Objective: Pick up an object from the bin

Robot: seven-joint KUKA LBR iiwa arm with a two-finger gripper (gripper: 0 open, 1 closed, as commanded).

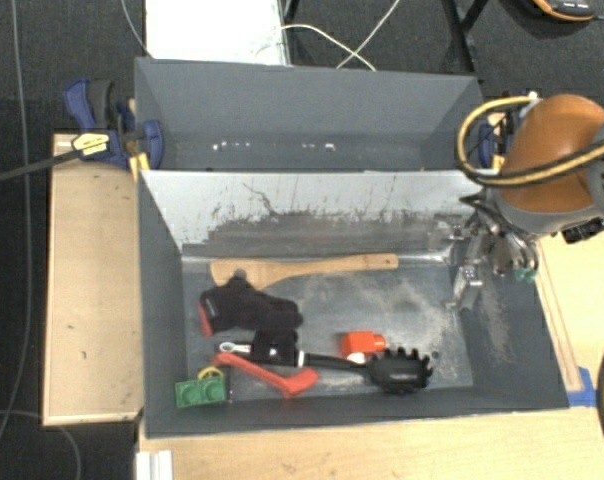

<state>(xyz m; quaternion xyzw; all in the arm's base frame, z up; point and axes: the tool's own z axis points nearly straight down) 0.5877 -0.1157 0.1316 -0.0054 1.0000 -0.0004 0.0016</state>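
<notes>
My gripper [469, 286] hangs at the right side of the bin, above the bare floor near the right wall, with nothing seen between its fingers. A wooden spatula [300, 266] lies across the bin floor to its left, handle end toward the gripper. Lower down, a black pasta server with a separate orange block beside it lies at the front middle, left of and below the gripper.
A black bundled thing [247, 310], a red-handled tool [272, 373] and a green block [200, 392] lie heaped at the front left. The arm with its orange cover and cables stands over the bin's right rim.
</notes>
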